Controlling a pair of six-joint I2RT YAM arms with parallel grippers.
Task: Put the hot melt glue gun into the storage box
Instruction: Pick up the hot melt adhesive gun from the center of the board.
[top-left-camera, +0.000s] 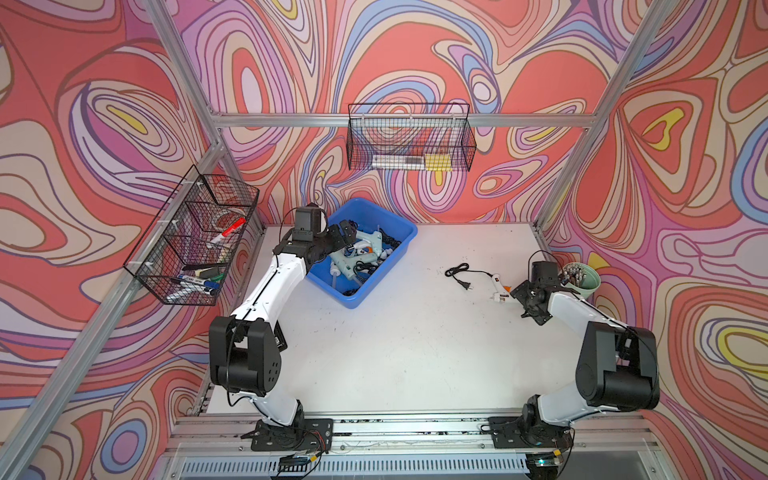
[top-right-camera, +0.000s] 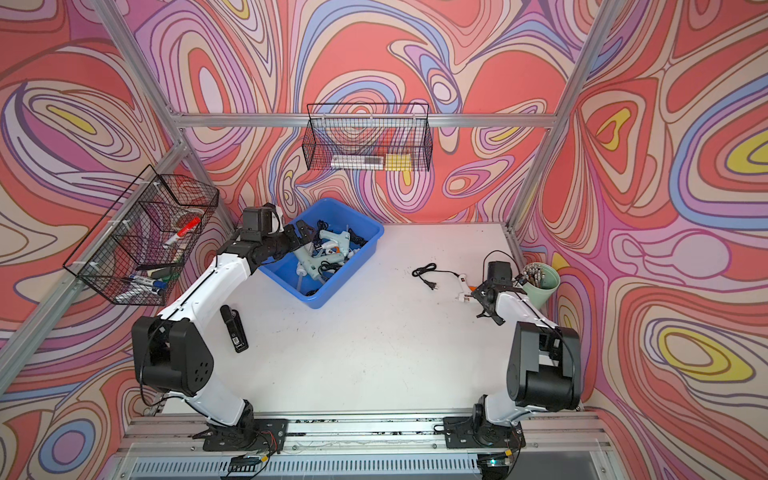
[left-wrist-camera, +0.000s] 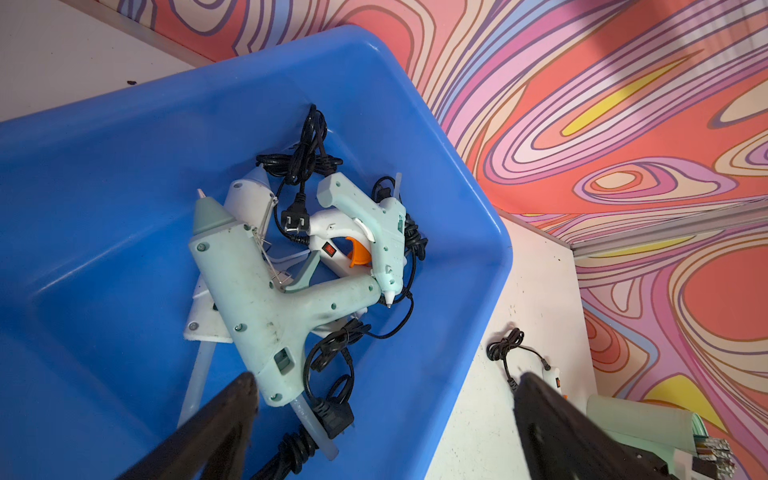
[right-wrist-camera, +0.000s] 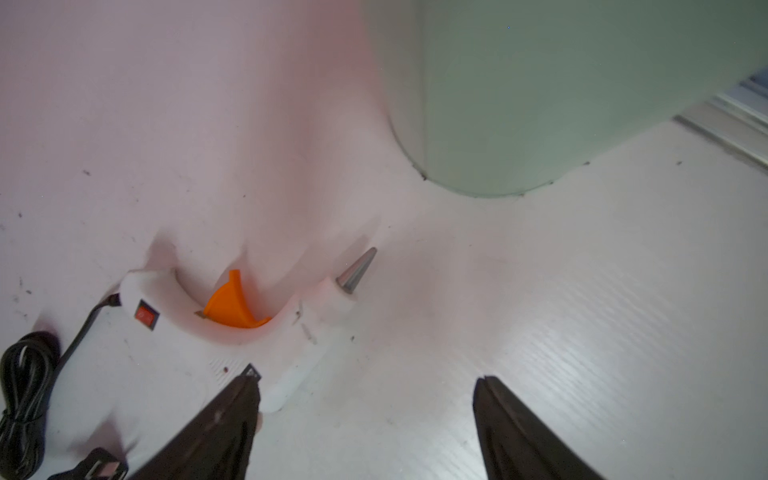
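Observation:
A white hot melt glue gun (top-left-camera: 496, 286) (top-right-camera: 462, 286) with an orange trigger lies flat on the white table at the right, and its black cord (top-left-camera: 459, 274) trails to the left. My right gripper (top-left-camera: 525, 305) (right-wrist-camera: 366, 381) hangs low over it, open. In the right wrist view one fingertip (right-wrist-camera: 245, 390) overlaps the rear of the gun's body (right-wrist-camera: 187, 345), and the other stands over bare table. The blue storage box (top-left-camera: 365, 291) (left-wrist-camera: 124, 166) at the back left holds several glue guns and cords. My left gripper (top-left-camera: 347, 237) (left-wrist-camera: 386, 378) hovers open over the box, holding nothing.
A pale green cup (top-left-camera: 586, 282) (right-wrist-camera: 540, 104) with small items in it stands just to the right of the right gripper. Black wire baskets hang on the left wall (top-left-camera: 191, 237) and the back wall (top-left-camera: 411, 141). A black flat object (top-right-camera: 235, 328) lies beside the left arm.

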